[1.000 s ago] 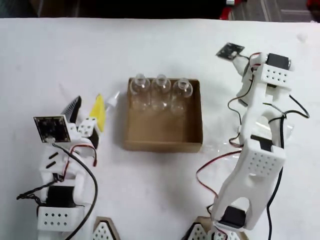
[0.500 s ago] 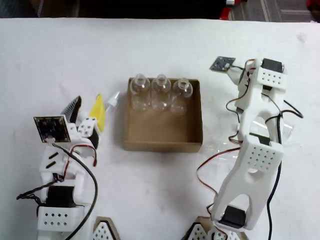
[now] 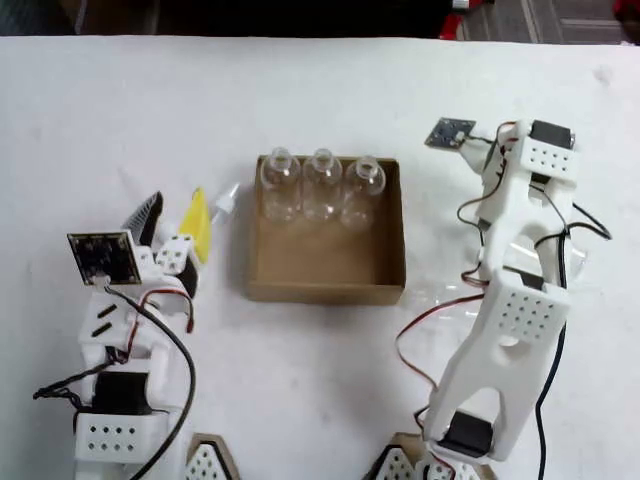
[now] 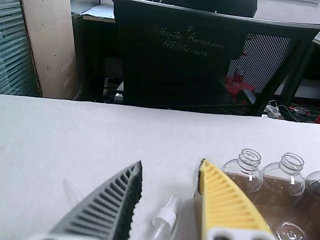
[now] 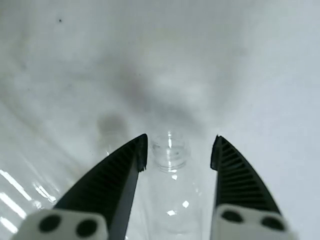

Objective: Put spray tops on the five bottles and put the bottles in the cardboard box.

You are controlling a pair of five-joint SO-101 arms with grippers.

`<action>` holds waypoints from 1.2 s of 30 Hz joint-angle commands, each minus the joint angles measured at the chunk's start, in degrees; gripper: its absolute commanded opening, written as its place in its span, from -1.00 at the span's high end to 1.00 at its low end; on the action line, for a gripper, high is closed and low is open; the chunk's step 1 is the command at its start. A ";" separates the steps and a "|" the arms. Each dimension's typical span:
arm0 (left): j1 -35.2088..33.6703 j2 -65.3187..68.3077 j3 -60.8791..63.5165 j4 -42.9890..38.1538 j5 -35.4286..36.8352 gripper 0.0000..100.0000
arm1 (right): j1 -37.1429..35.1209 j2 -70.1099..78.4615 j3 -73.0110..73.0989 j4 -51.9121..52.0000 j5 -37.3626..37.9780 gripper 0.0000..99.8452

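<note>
Three clear bottles without tops (image 3: 322, 185) stand in a row along the far wall of the cardboard box (image 3: 325, 291). A white spray top (image 3: 226, 200) lies on the table just left of the box. My left gripper (image 3: 177, 197) is open beside it, its grey and yellow fingers apart; the spray top (image 4: 165, 220) lies on the table between them, with two of the bottles (image 4: 248, 170) beyond. My right gripper (image 5: 178, 145) is open, and its black fingers straddle the neck of a clear topless bottle (image 5: 170, 155) on the table right of the box.
The right arm (image 3: 515, 300) stretches along the table's right side, covering that bottle from above. Red and black cables hang beside it. A dark chair (image 4: 200, 55) stands beyond the table's far edge. The near half of the box holds nothing.
The right arm's wrist dropped and shifted slightly, then settled. The left arm, the box and the bottles have not moved.
</note>
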 commanded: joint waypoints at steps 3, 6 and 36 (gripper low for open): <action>0.40 -0.66 -0.62 -1.49 -0.53 0.65 | 0.84 0.48 -2.81 0.57 0.44 0.64; 0.40 -0.66 -0.62 -1.49 -0.53 0.65 | 0.84 0.48 -3.25 0.57 0.44 0.64; 0.13 -0.75 -0.62 -1.32 -0.53 0.65 | -1.80 -26.51 -9.41 10.42 -18.90 0.97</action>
